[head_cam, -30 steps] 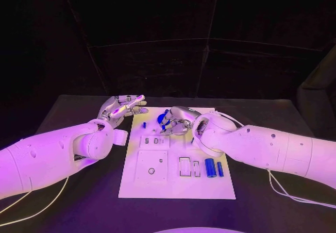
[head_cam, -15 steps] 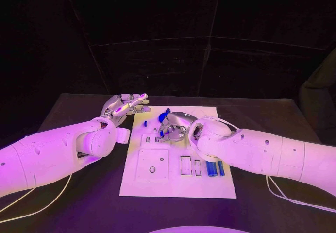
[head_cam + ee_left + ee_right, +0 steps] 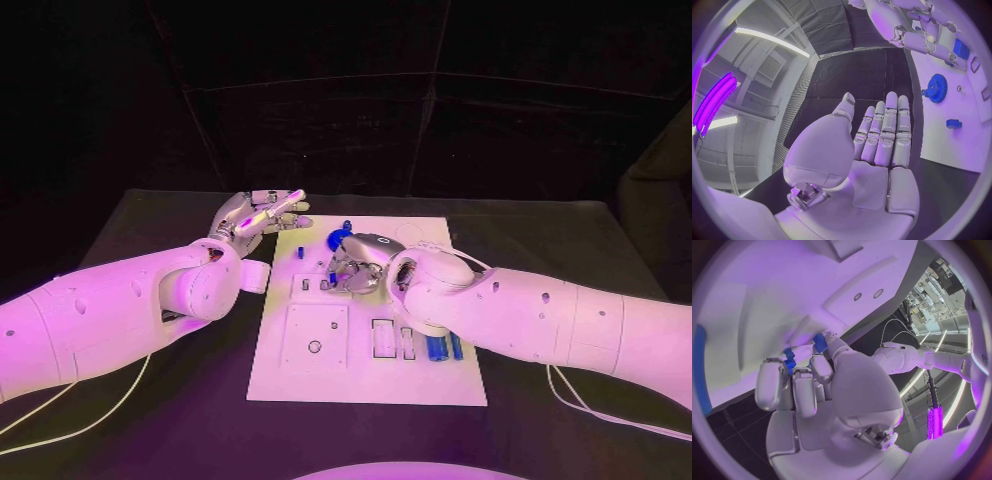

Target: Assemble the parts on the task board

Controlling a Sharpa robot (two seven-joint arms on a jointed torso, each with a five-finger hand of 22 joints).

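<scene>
The table (image 3: 173, 215) is a matt black slab, bare dark surface running along both long sides of the board (image 3: 368, 385), a flat white rectangular plate lying lengthwise at the table's middle, its near end uncovered. Its face is cut with shallow rectangular recesses and a small oval hole.

The left hand (image 3: 260, 215), smooth silver metal, hangs just off the board's far left corner, over the table; fingers straight, side by side, holding nothing. The right hand (image 3: 353, 265) is over the board's far half, fingers curled down onto the plate. In the right wrist view small blue pieces (image 3: 789, 360) sit between its fingertips, but whether they are pinched or only touched I cannot tell.

A round blue toothed gear (image 3: 936, 88) stands on the board's far end, just beyond the right hand. Two blue bars (image 3: 444, 347) lie side by side near the right edge, partly under the right forearm. A small blue block (image 3: 954, 123) lies apart near the left edge.
</scene>
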